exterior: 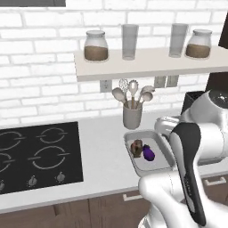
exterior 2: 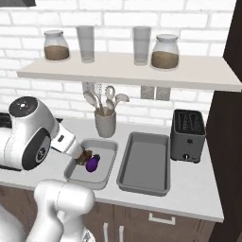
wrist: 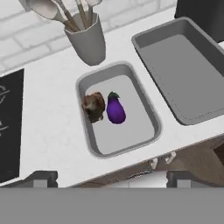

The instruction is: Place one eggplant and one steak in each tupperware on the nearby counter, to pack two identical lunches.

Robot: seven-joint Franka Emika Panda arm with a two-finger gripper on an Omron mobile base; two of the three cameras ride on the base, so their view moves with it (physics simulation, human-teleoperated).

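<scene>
1. Left base view: the small light grey tray point(exterior: 165, 153) sits on the white counter point(exterior: 102, 151). Inside it lie the brown steak point(exterior: 137, 147) and the purple eggplant point(exterior: 148, 153), close together but not touching, steak to the left. A utensil cup point(exterior: 132, 116) stands just behind the tray, and the black stovetop point(exterior: 38, 153) lies well to its left. The arm's white body covers the tray's right side.

2. Right base view: same tray point(exterior 2: 106, 177), with the steak point(exterior 2: 85, 156) and eggplant point(exterior 2: 92, 163) near its left wall, partly behind the arm's wrist. The darker, bigger tray point(exterior 2: 144, 165) sits just right of it with nothing in it, and the toaster point(exterior 2: 188, 135) is further right. Jars and glasses line the shelf point(exterior 2: 142, 68) above.

3. Hand view: the claw point(wrist: 109, 178) hangs above the counter edge, fingertips point(wrist: 41, 178) set wide apart, holding nothing. Straight ahead of it is the light tray point(wrist: 148, 113) holding steak point(wrist: 93, 106) and eggplant point(wrist: 115, 110) side by side. The darker tray point(wrist: 183, 65) is ahead and to the right, and the cup point(wrist: 87, 41) is beyond the light tray.
</scene>
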